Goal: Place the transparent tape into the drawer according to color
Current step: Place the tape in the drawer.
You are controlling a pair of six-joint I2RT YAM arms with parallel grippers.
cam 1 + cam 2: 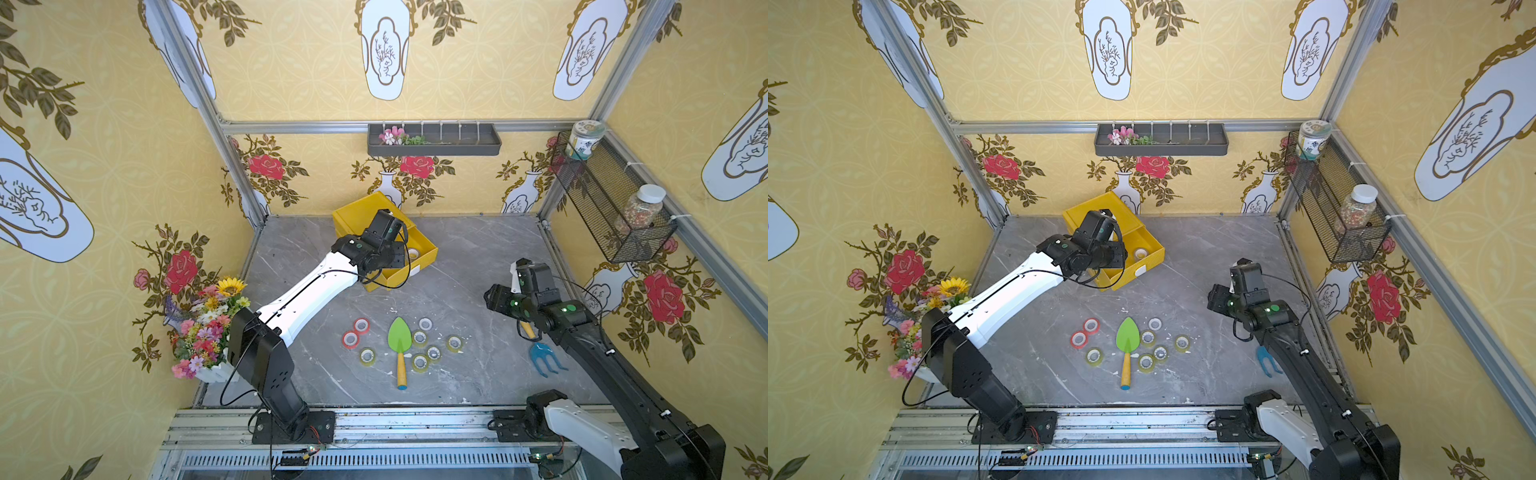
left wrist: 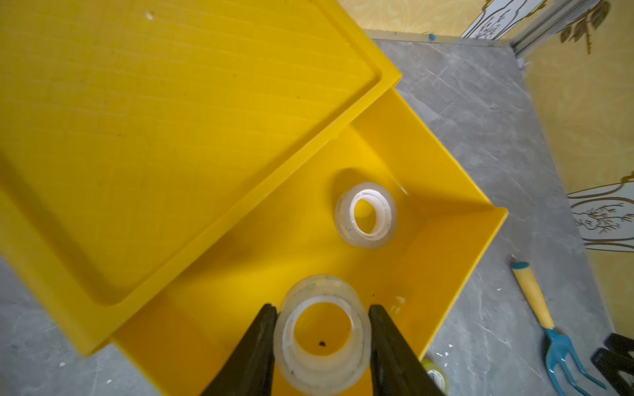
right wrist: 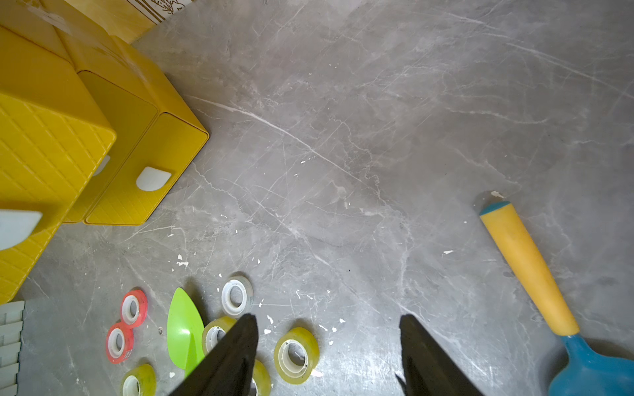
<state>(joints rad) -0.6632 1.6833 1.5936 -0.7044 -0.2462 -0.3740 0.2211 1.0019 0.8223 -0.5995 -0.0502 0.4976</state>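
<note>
We are seeing bare desk (image 1: 478, 266) beside the drawer (image 1: 428, 253); the trowel (image 1: 400, 336) is crowding the tape rolls (image 1: 455, 343).

Stock holds two red tape rolls (image 1: 361, 326), five yellowish tape rolls (image 1: 455, 343), three colourless tape rolls (image 2: 366, 215). Tools number one green trowel (image 1: 399, 337), one blue fork (image 1: 542, 357).

Grey tabletop (image 1: 478, 257): tape rolls (image 1: 455, 343), trowel (image 1: 400, 338), rake (image 1: 544, 357) (blue), drawers (image 1: 353, 216).

Bright, even light; wide-angle edge distortion
</note>
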